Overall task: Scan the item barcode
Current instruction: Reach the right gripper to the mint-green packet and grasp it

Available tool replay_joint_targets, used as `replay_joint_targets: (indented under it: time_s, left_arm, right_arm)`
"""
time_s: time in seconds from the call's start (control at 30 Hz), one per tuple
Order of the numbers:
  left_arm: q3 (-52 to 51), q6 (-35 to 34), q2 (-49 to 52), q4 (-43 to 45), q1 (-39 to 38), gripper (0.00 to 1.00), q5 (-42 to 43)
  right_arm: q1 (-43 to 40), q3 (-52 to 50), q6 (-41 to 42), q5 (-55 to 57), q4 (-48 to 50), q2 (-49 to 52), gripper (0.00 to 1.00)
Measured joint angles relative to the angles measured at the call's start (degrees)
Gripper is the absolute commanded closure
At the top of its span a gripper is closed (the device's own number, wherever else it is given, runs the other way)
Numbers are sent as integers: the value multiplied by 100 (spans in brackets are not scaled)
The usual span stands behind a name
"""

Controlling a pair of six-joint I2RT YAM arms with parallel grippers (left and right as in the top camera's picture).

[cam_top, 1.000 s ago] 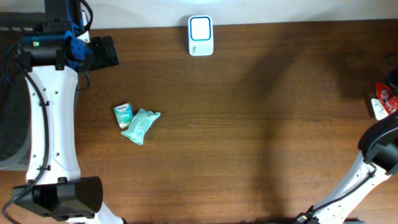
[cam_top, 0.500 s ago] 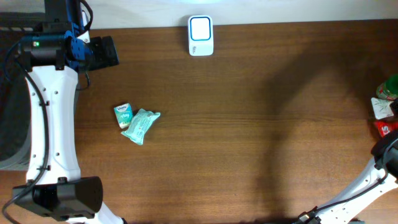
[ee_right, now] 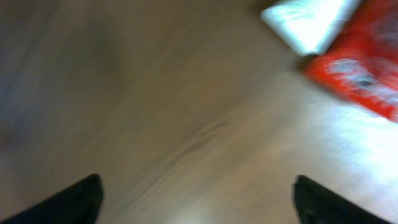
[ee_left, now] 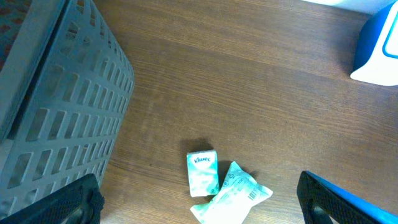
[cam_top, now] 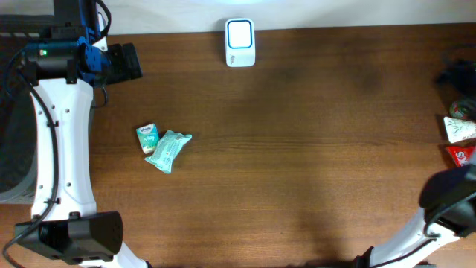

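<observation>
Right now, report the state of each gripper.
Left gripper: open, holding nothing.
Right gripper: open, holding nothing, though its view is blurred.

A brown wooden table fills most of the view. On the left stands a grey plastic basket with lots of little slots. A small white and green tissue pack lies flat on the table. A crinkly green and white packet lies touching it on the right. A white and blue box-shaped scanner peeks in at the top right corner. The left gripper has its two black fingers spread wide at the bottom corners, holding nothing.
</observation>
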Motion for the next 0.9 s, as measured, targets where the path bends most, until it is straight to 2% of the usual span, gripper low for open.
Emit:
replay_joint_targets:
  time_s: [0.17,0.33,0.47,0.6,0.73,0.8,0.9]
  left_arm:
    - [0,0,0,-4,0,1,2]
    - [0,0,0,0,0,1,2]
    - [0,0,0,-4,0,1,2]
    - [0,2,0,-4,0,1,2]
    - [0,0,0,0,0,1,0]
    - [0,0,0,0,0,1,0]
    - [0,0,0,-2,0,1,2]
  right_arm:
    - [1917,-636,-13,-348,457,0,1]
    - [3871,-1613,76,-872,1690,48,1]
    - [5187,-2177,1071,-1373,3062,188,1]
    - [6002,-2253,2009,-1488,4175,481,4]
    - [6636,-2256,2833,-1591,4721,846,5]
    - [6867,-2256,3206,-1703,4920,1051,8]
    - [7101,-2262,3539,-1733,5027,1176,19]
